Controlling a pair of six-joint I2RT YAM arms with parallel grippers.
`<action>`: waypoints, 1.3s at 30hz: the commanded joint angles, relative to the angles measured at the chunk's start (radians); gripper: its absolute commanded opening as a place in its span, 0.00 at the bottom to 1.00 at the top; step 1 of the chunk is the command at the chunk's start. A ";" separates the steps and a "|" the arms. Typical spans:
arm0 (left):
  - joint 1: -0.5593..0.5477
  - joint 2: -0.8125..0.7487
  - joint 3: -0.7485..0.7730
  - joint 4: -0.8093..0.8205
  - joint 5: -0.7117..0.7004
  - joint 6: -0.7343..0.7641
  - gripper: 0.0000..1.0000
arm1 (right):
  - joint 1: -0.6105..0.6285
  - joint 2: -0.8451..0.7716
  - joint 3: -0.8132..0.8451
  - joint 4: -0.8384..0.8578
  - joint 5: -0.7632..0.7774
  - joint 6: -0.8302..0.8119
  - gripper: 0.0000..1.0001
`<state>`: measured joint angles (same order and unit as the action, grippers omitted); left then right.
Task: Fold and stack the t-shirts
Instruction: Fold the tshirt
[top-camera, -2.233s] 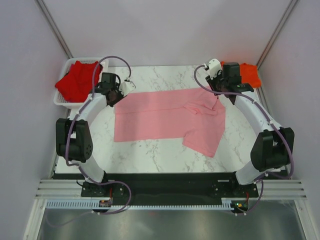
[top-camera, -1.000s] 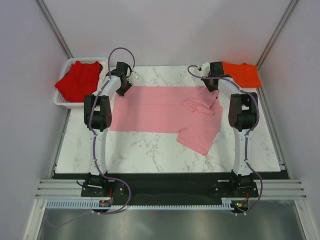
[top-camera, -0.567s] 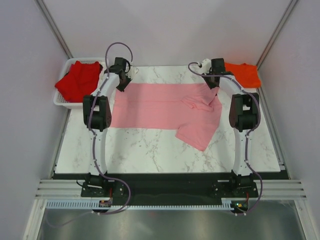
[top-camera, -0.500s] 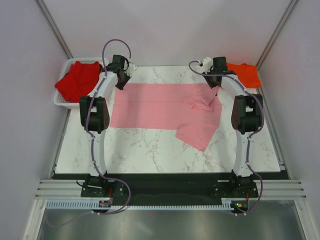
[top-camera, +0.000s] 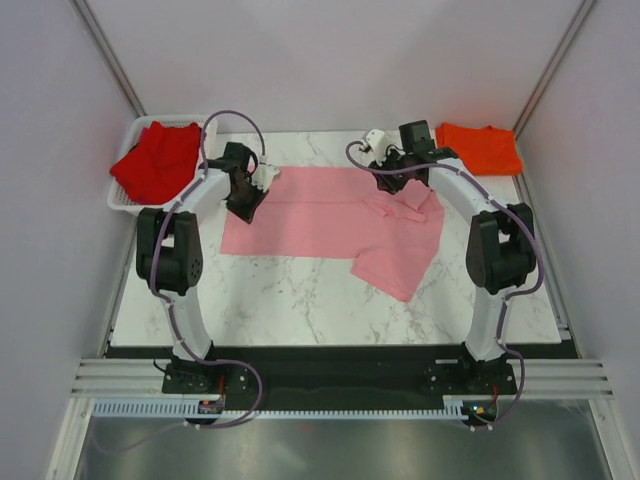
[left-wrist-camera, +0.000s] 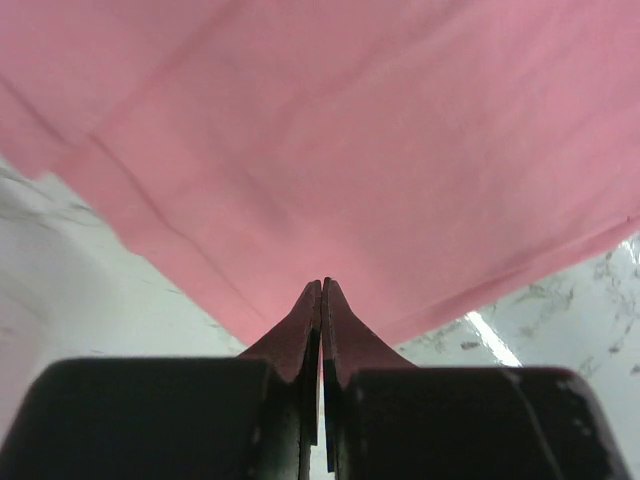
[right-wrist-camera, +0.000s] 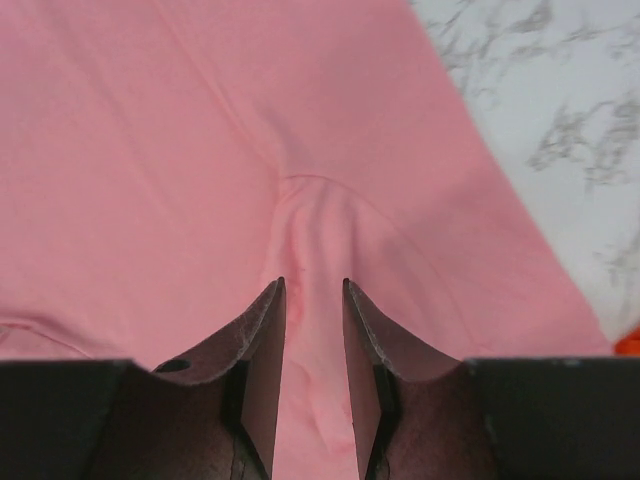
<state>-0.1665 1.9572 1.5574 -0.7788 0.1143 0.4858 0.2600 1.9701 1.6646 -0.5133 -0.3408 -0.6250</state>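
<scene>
— Where is the pink t-shirt (top-camera: 320, 215)?

— It's spread across the far half of the marble table (top-camera: 300, 310), its long side running left to right between my two grippers. Toward my right the cloth is doubled over, and one flap slants out toward the near edge.

— What is your left gripper (left-wrist-camera: 322, 288) doing?

— It's clenched, fingertips (left-wrist-camera: 300, 325) pressed together, right at the shirt's left hem. In my wrist view the tips overlap the cloth, but I cannot tell whether any of it is caught between them.

— And the right gripper (right-wrist-camera: 313, 292)?

— Its fingers (right-wrist-camera: 262, 340) stand a little apart, over a raised ridge of pink cloth that runs up into the gap. That's at the far right part of the shirt.

— The other shirts?

— The orange t-shirt (top-camera: 480, 148) lies flat in the far right corner of the table. It's just beyond my right gripper and apart from the pink one. The red t-shirt (top-camera: 155, 160) sits bunched in the white basket (top-camera: 128, 207) at the far left.
</scene>
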 joint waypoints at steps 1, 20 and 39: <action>0.002 -0.009 -0.048 -0.022 0.064 -0.043 0.02 | 0.002 0.035 -0.009 -0.066 -0.066 -0.030 0.37; 0.004 0.049 -0.112 -0.008 0.048 -0.058 0.02 | 0.015 0.174 0.038 -0.114 -0.012 -0.058 0.37; 0.004 0.058 -0.100 -0.010 0.031 -0.055 0.02 | 0.019 0.211 0.054 -0.116 0.028 -0.054 0.28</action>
<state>-0.1650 2.0029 1.4414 -0.8047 0.1398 0.4603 0.2726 2.1868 1.7058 -0.6281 -0.3122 -0.6632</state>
